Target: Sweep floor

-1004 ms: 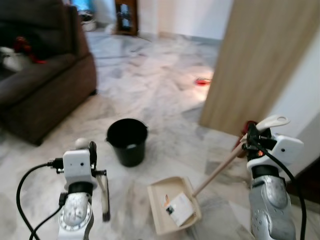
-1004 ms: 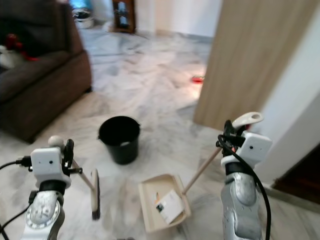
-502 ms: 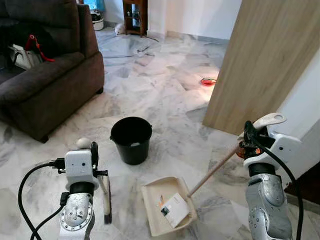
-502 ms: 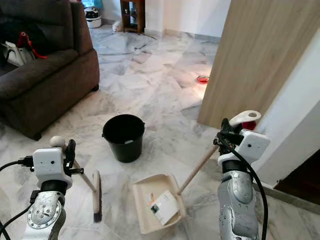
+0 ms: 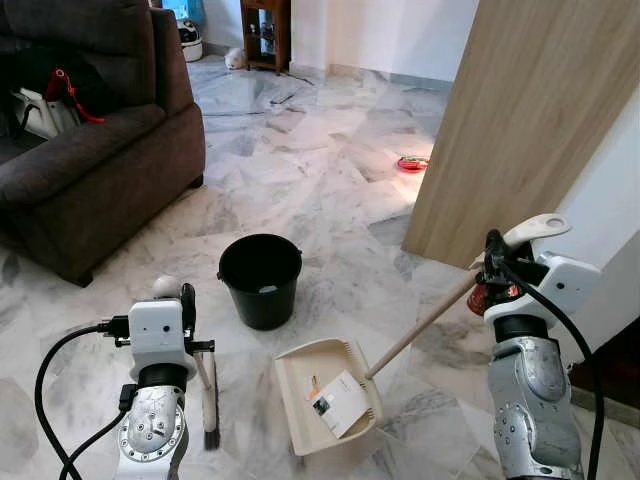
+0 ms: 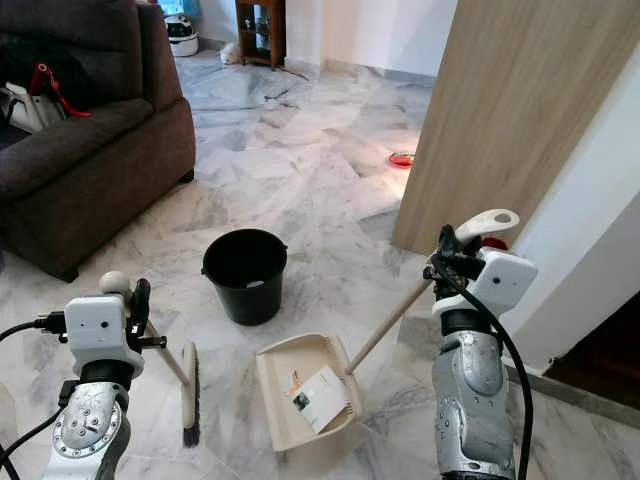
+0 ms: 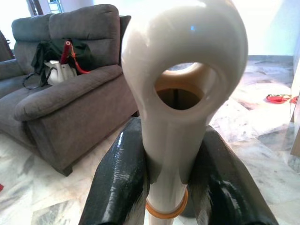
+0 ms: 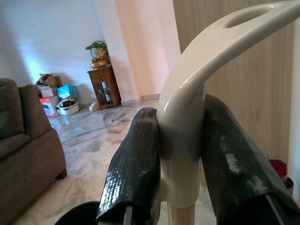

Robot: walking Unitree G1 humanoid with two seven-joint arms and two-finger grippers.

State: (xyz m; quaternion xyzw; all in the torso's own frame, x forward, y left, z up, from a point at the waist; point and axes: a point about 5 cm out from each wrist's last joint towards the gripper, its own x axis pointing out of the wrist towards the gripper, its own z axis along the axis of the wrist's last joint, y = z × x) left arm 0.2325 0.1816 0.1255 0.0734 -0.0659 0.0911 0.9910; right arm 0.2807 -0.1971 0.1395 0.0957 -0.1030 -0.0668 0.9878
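Broom [image 6: 188, 392] and dustpan [image 5: 325, 395] are both in the robot's grip. The left gripper [image 7: 164, 187] has its two black fingers closed around the cream broom handle, just under the loop at its end, and the brush head stands on the marble floor [image 5: 330, 190] near the robot's left side. The right gripper [image 8: 180, 159] is clamped in the same way on the long dustpan handle [image 5: 420, 325], which slopes down to the pan held up off the floor between the arms.

A folded paper or card [image 5: 337, 403] already lies inside the pan — so I judge the collecting is mostly done. What remains, probably, is to tip the pan into the black bucket [image 5: 260, 280] standing just beyond it. A small red object [image 5: 411, 162] lies far off by the wooden panel [image 5: 520, 120]; perhaps it still waits.

Dark print is on the paper, too small to read.
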